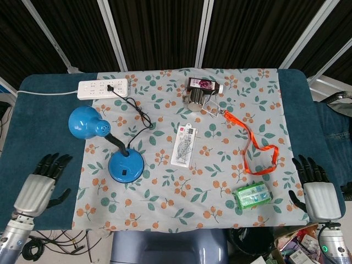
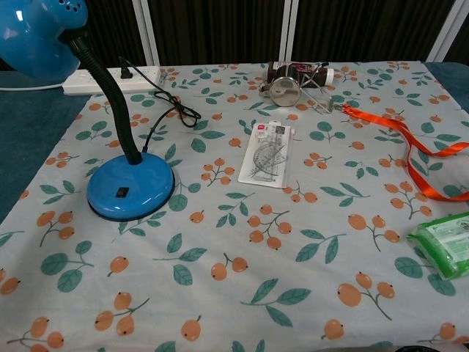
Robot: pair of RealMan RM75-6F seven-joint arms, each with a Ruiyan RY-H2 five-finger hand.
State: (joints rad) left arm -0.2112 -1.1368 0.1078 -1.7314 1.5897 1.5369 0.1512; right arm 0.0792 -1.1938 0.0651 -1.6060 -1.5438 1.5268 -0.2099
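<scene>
Your left hand (image 1: 39,184) hovers with its fingers spread and nothing in it, off the left edge of the flowered cloth (image 1: 165,192) over the bare blue table (image 1: 38,132); the chest view does not show it at all. The thing nearest it is the blue desk lamp (image 1: 125,165), whose round base stands near the cloth's left edge with the neck arching back toward the left and the shade (image 1: 85,122) hanging out past the base. That overhang is your main risk, I think: a reach that catches the shade or neck rather than the base could tip the lamp. Its black cord (image 1: 132,110) runs toward the far left corner into the white power strip (image 1: 103,88), so dragging the lamp could pull the cord taut and tug the strip. Your right hand (image 1: 318,192) is likewise spread and holding nothing, beyond the cloth's right edge near the front right corner, closest to the green packet (image 1: 252,194); a careless sweep there could also snag the orange lanyard (image 1: 258,151) lying just behind it. As for containers, the green packet's contents cannot be made out, and the clear sleeve (image 1: 183,144) at mid-cloth holds what looks like a ruler set.
</scene>
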